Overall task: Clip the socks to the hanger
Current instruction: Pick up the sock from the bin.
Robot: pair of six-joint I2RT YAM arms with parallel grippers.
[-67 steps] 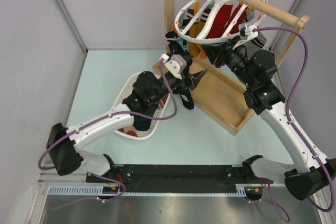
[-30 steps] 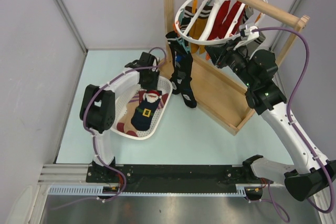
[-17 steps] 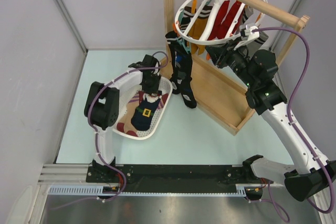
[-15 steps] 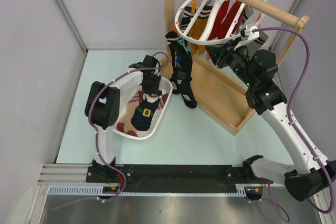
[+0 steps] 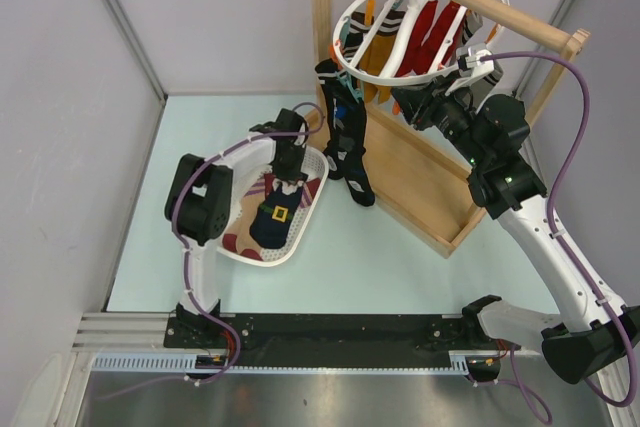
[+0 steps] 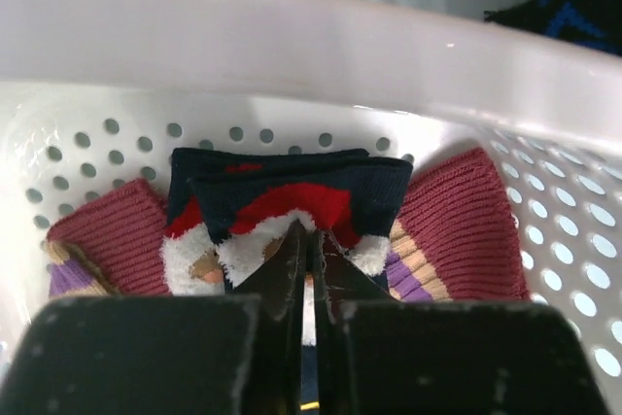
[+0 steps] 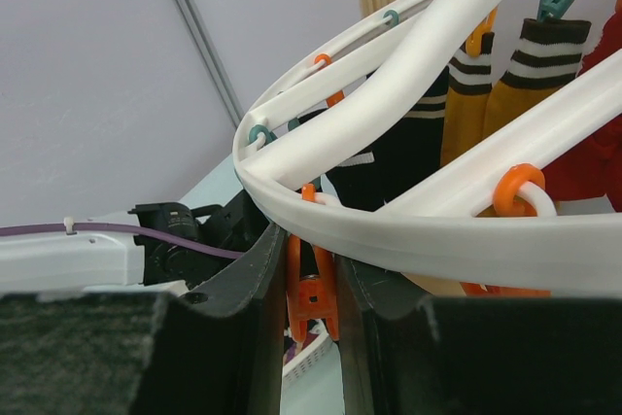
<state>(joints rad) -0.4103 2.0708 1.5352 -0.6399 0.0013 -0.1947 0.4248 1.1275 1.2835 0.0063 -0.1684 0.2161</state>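
knit socks (image 6: 292,196), glossy plastic hanger (image 7: 408,211), plastic clip (image 7: 311,291)

The white plastic ring hanger (image 7: 389,225) with orange clips (image 7: 311,289) is hung on the wooden rail (image 5: 480,5), black, mustard and red fabric socks (image 5: 350,152) being clipped beneath, and a navy Santa-patterned sock (image 5: 277,212) is laid in the white basket (image 6: 292,36).

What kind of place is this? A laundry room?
Probably a robot test booth, not a home: two white robot arms stand at a pale green table, plain grey panel walls around it, a white plastic ring hanger on a wooden rail.
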